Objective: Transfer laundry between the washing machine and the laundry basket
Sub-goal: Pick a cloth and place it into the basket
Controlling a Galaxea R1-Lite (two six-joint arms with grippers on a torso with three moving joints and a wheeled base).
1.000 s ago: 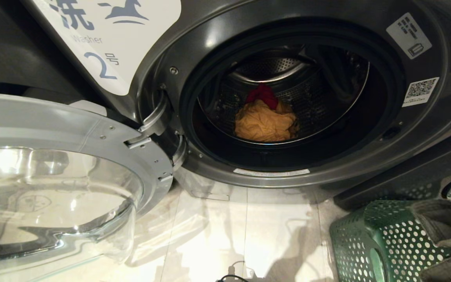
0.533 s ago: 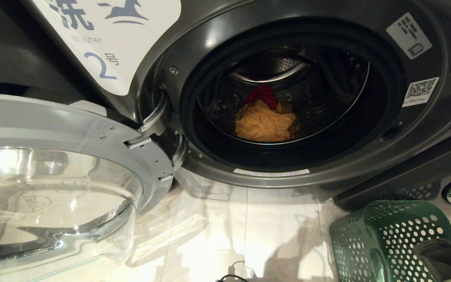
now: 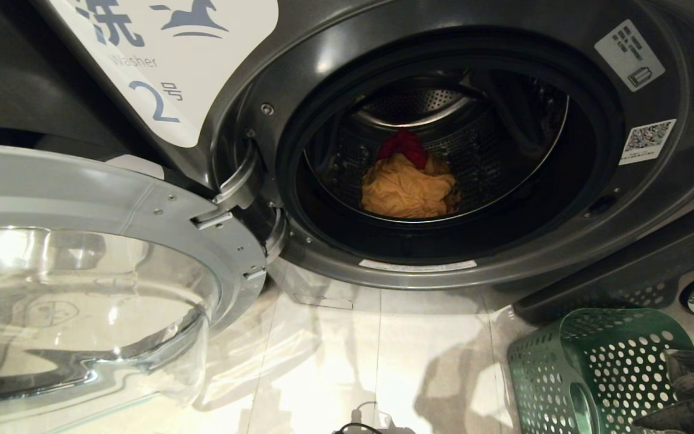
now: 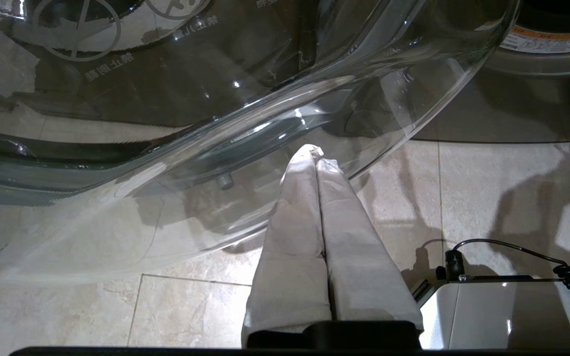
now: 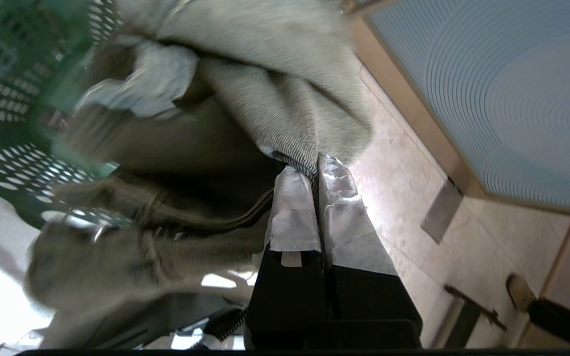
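Change: since a second ago the grey-green garment (image 3: pixel 687 392) has sunk at the head view's right edge, from high over the laundry basket (image 3: pixel 588 367) to its far corner.
Right hand: the right hand (image 5: pixel 317 165) is closed tight on an edge of that garment, which hangs bunched over the basket's rim.
Left hand: the left hand (image 4: pixel 314 153) is closed, holds nothing, parked under the open glass door (image 3: pixel 82 283).
Done: door open; one piece out of the drum and at the basket, not yet let go.
Left: yellow-orange garment (image 3: pixel 407 190) and magenta-red garment (image 3: pixel 404 146) lie in the washing machine (image 3: pixel 419 54).
Axis: the grey-green piece is crumpled, no clear long axis; it trails from the grip down toward the basket.
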